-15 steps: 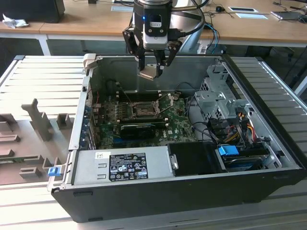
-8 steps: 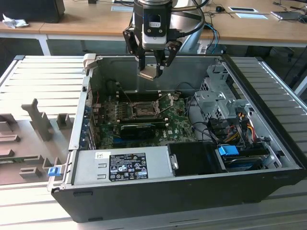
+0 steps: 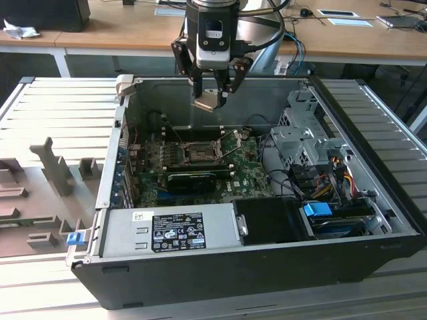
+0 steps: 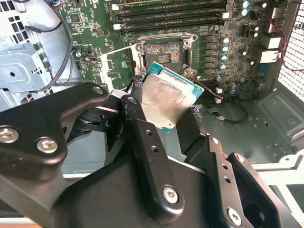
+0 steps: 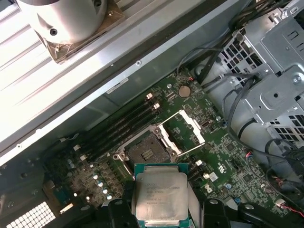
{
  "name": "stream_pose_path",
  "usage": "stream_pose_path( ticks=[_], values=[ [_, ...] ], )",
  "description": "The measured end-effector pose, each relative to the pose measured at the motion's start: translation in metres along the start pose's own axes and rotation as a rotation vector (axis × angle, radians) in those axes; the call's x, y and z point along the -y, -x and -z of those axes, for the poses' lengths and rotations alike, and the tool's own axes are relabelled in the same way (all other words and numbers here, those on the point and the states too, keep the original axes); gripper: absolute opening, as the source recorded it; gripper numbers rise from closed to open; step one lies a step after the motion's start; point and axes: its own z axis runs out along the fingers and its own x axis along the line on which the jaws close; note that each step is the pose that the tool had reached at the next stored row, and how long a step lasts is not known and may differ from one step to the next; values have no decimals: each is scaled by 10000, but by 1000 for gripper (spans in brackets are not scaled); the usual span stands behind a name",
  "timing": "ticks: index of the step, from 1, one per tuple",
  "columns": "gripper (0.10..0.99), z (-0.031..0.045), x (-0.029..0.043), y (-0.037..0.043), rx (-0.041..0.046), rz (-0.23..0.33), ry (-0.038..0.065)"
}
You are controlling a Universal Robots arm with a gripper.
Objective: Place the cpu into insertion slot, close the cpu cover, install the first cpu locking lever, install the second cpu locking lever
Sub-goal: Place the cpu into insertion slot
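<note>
Hand: here we go, the hand point(image 3: 212, 93) hangs over the open case point(image 3: 267, 267), above the rear part of the board point(image 3: 247, 173). Its fingers point(image 4: 137, 123) are pressed in on the cpu from two sides, so it has a firm hold.
Cpu: the cpu point(image 3: 207, 102) sits up in the air between the fingers. In the exterior view we see it well above the slot and touching nothing else. In the second wrist view it point(image 4: 168, 97) looks tilted, with a green edge showing. In the first wrist view its silver top point(image 5: 159, 194) faces the camera.
Slot: the slot point(image 5: 149, 152) lies uncovered on the board, its dark contact field point(image 4: 164, 54) showing, just beside the memory sticks point(image 5: 118, 126).
Cover: we see the cover point(image 5: 194, 126) swung open on the side of the slot toward the metal drive cage, with green board showing through its window.
Case: it rests, open side up, on a ribbed grey surface point(image 3: 60, 107).
</note>
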Motion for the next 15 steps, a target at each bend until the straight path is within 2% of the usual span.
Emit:
stream_pose_path(
  ticks=[15],
  values=[
    [529,-2,0,0,92,-1037,16]
  ],
)
